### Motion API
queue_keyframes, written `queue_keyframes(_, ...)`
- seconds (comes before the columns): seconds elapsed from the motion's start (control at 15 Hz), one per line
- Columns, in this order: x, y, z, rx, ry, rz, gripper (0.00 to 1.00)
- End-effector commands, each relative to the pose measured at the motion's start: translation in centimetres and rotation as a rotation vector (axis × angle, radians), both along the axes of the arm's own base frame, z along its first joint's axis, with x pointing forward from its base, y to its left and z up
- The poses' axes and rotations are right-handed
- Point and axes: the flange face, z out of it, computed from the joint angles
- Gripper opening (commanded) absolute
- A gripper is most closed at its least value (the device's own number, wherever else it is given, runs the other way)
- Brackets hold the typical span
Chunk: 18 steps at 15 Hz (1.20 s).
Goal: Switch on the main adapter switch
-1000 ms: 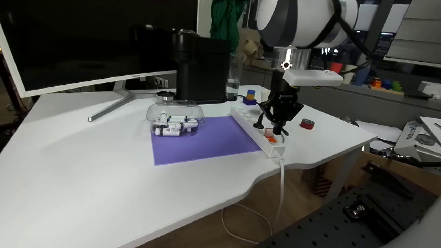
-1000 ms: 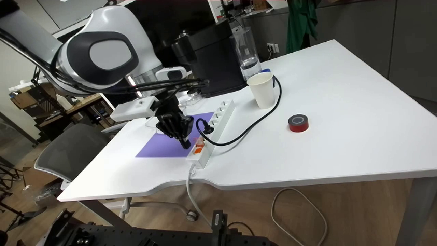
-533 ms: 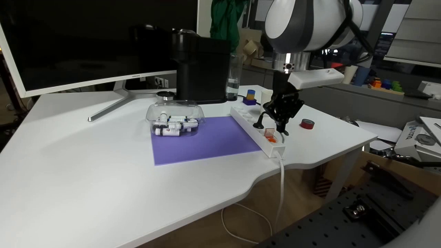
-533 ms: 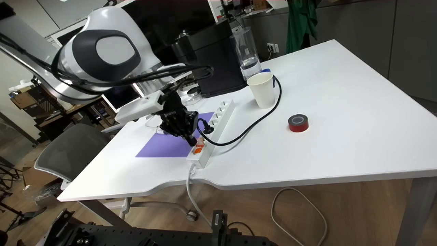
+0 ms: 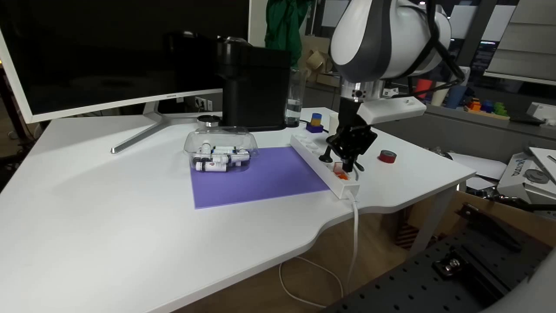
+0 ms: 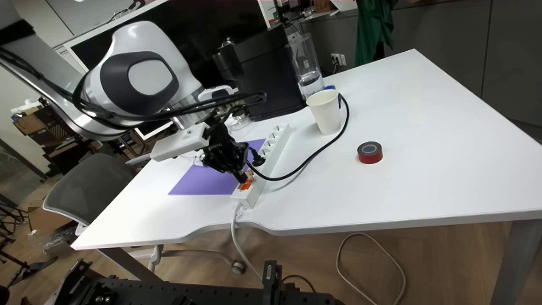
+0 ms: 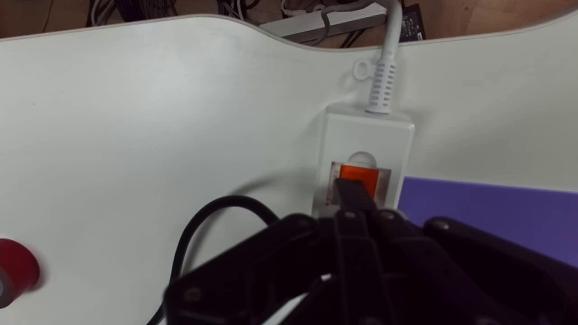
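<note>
Gripper (image 7: 356, 192) has lowered, closed, to rocker switch (image 7: 363, 173) on power strip (image 7: 368, 137), contact unclear; raised flap (image 5: 338, 167) adjoins, black plug (image 6: 258, 160) near.

The arm (image 6: 135, 38) is glossy white with dark grey bands (image 6: 112, 80) (one rings a pale oval cap (image 6: 150, 77)), black cables (image 6: 190, 109), a silvery collar (image 5: 369, 91) and a white box (image 6: 180, 142); the claw (image 7: 356, 192) is black, angular, dotted with round screw heads (image 7: 193, 294).
</note>
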Motion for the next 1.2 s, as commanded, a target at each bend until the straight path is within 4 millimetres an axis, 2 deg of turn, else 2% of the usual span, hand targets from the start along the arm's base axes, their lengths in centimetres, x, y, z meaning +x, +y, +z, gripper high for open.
queue_keyframes(0.0, 0.4, 0.0, -0.7, -0.001, -0.013, -0.035, 0.00)
queue_keyframes(0.87, 0.5, -0.6, -3.3, 0.059, 0.022, -0.103, 0.00)
queue_keyframes(1.13, 0.7, -1.6, -4.5, 0.117, 0.065, -0.109, 0.00)
